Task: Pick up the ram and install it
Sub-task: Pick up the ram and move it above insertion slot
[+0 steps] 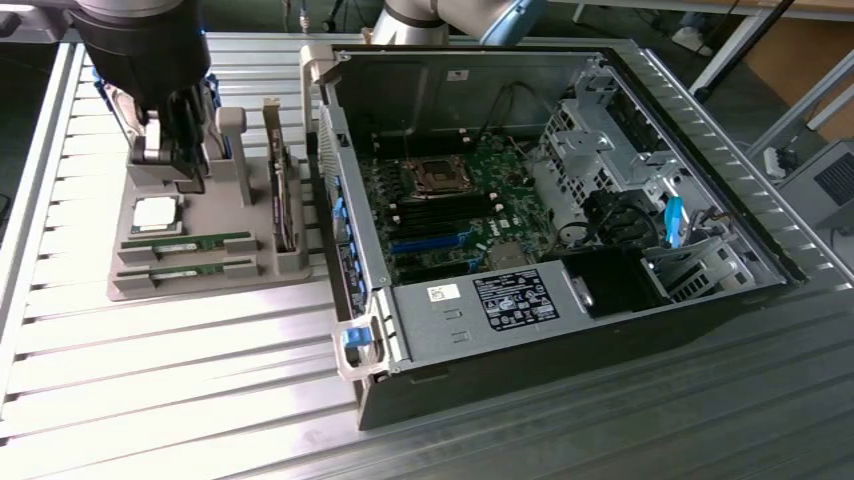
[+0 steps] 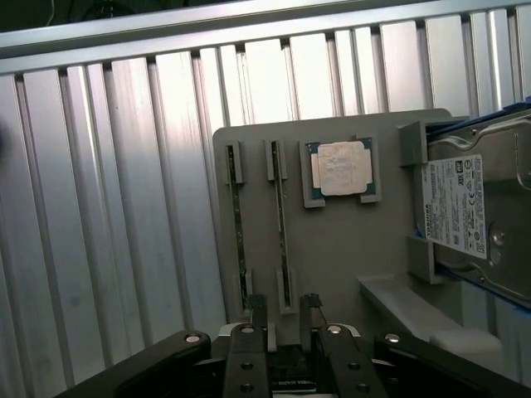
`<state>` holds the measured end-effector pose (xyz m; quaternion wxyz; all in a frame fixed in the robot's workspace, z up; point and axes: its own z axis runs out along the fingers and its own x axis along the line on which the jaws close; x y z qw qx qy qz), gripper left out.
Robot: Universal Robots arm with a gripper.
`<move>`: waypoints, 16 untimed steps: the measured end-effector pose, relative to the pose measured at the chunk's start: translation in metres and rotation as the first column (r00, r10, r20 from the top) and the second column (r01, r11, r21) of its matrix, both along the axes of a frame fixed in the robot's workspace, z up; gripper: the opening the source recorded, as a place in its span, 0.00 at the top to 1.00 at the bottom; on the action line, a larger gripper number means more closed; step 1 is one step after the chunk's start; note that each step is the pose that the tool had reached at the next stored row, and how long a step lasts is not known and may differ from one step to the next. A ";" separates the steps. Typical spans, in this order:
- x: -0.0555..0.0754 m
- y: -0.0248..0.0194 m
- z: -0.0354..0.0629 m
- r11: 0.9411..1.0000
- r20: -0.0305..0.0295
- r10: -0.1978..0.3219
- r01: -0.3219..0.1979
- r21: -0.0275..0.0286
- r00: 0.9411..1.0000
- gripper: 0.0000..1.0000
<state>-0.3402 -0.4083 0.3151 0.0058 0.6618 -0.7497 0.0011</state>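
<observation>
While fingers [image 2: 259, 332] gape, thin green ram [image 2: 282, 232], grey holder [image 2: 340, 249]

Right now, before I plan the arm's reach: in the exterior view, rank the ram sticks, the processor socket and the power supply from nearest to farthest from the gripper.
1. Ram sticks, on the grey holder that the gripper hangs over, exterior view's left.
2. Processor socket, on the motherboard inside the open case.
3. Power supply, labelled box at the case's near end.

An edge cuts off the end effector [image 2: 284, 302] and the hard drive [image 2: 477, 215]; the arm [image 1: 140, 50] hides part of the tray [image 1: 200, 290].
</observation>
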 end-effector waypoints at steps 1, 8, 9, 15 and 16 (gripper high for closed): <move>0.000 -0.0008 -0.0005 1.000 0.000 0.000 0.000 0.000 1.000 0.71; -0.002 -0.0036 -0.0038 1.000 0.000 0.000 0.000 0.000 1.000 0.71; -0.002 -0.0036 -0.0045 1.000 0.000 0.000 0.000 0.000 1.000 0.71; -0.002 -0.0037 -0.0072 1.000 0.000 0.000 0.000 0.000 1.000 0.71; -0.002 -0.0037 -0.0077 1.000 0.000 0.000 0.000 0.000 1.000 0.71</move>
